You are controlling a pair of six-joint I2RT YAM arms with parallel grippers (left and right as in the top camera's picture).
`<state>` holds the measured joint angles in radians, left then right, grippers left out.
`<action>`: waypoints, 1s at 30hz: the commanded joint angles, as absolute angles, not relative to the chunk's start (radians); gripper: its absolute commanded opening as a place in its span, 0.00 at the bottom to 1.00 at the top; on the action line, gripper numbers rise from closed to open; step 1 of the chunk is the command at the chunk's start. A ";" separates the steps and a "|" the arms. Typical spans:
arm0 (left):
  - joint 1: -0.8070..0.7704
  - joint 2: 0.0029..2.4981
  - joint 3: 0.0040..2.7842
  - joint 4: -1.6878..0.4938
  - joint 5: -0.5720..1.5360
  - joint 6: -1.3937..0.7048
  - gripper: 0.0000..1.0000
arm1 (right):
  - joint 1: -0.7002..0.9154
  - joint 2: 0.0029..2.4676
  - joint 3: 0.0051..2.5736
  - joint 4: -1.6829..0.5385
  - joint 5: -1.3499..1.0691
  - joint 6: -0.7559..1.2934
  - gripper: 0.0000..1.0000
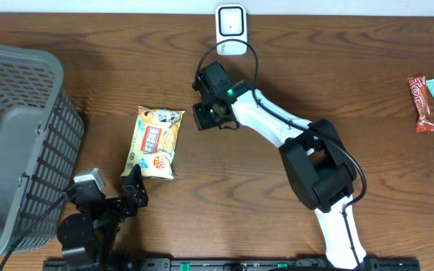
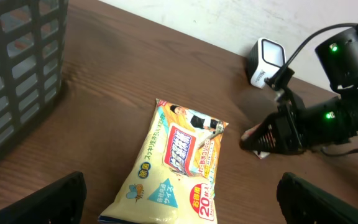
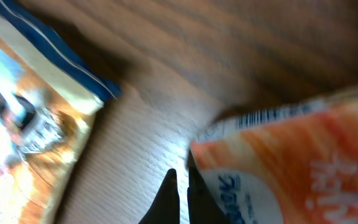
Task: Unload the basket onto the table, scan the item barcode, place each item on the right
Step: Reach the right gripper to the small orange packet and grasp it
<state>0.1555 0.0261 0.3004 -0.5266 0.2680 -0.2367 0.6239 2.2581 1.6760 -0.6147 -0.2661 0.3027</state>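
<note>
My right gripper (image 3: 180, 186) is clenched tight, the two dark fingers (image 3: 166, 196) pressed together on the near edge of the orange packet (image 3: 291, 168). That packet fills the lower right of my right wrist view, close and blurred. No barcode shows on it; a plain pale strip runs along the upper edge.

The orange packet sits just to the right of the yellow packet, off its upper right corner. A strip of bare table (image 1: 353, 68) lies between the two, so they are near each other but apart. From my left wrist, only a small orange and white bit shows at the tips of my right fingers. From overhead, the gripper covers it entirely.

The yellow packet lies flat with its printed face up. My left gripper (image 1: 132, 184) is at its lower left corner, fingers spread wide and grasping nothing. The packet's lower end shows between them in my left wrist view.

The white scanner (image 1: 230, 28) stands beyond the yellow packet, up and to the right, at the far edge of the table. The grey basket (image 1: 44, 150) is to the left of the yellow packet. Two small snack wrappers (image 1: 426, 103) lie far to its right, well apart from it.
</note>
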 commanded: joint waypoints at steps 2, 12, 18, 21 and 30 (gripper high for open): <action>0.158 0.023 0.298 -0.524 0.280 -0.242 0.98 | 0.620 2.226 1.676 -0.723 -0.208 0.200 0.01; 0.158 0.023 0.298 -0.524 0.280 -0.242 0.98 | 0.642 2.095 1.672 -0.588 -0.167 0.200 0.05; 0.158 0.023 0.298 -0.524 0.280 -0.242 0.98 | 0.653 2.238 1.673 -0.384 -0.160 0.201 0.10; 0.158 0.023 0.298 -0.524 0.280 -0.242 0.97 | 0.646 2.294 1.673 -0.348 -0.155 0.201 0.09; 0.158 0.023 0.298 -0.524 0.280 -0.242 0.98 | 0.638 2.242 1.683 -0.684 0.070 0.201 0.01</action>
<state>0.1555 0.0261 0.3004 -0.5262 0.2684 -0.2367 0.6437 2.2787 1.6913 -0.5739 -0.0948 0.2039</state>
